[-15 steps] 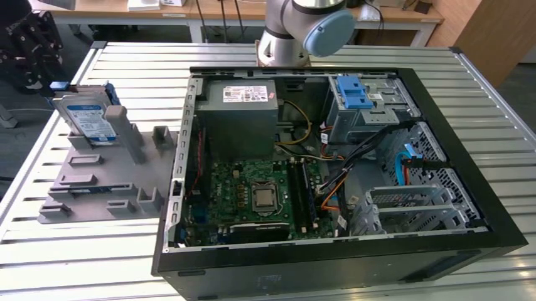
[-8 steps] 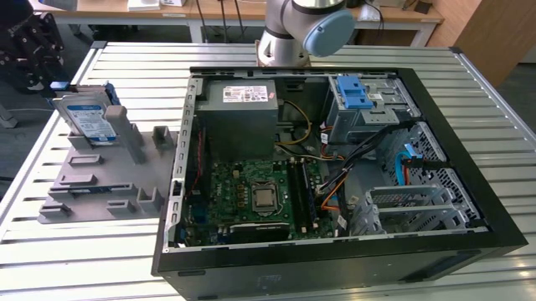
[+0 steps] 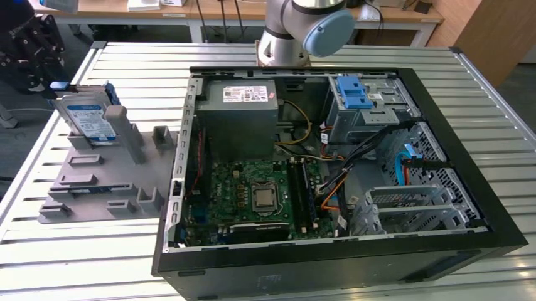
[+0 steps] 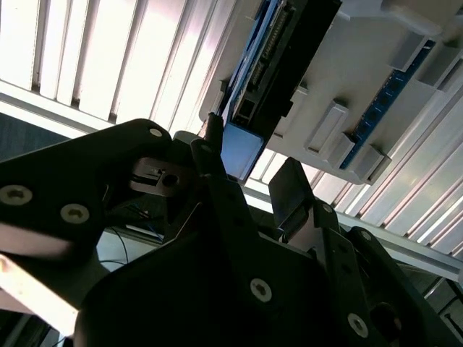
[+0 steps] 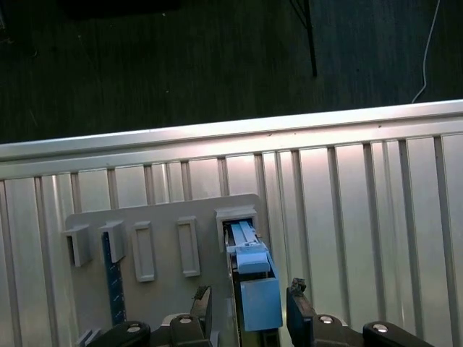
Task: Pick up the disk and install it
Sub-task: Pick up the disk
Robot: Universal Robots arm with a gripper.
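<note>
The disk [image 3: 87, 119] stands on edge in a slot of the grey holder [image 3: 100, 182] at the exterior view's left, its white-and-blue label facing the camera. In the first wrist view the disk [image 5: 255, 289] shows edge-on with its blue carrier end between my gripper's [image 5: 249, 300] two fingers. The gripper is open, with one fingertip [image 5: 202, 298] on each side of the disk and a small gap on both sides. In the second wrist view the disk's blue end [image 4: 242, 148] sits between the same open gripper [image 4: 249, 170] fingers.
An open black computer case [image 3: 469, 188] lies right of the holder on the slatted metal table [image 3: 84, 263]. Inside are a grey power-supply box [image 3: 238, 119], a motherboard [image 3: 260, 194] and a metal drive cage with a blue latch [image 3: 356, 94]. The table edge [image 5: 231, 134] lies just beyond the holder.
</note>
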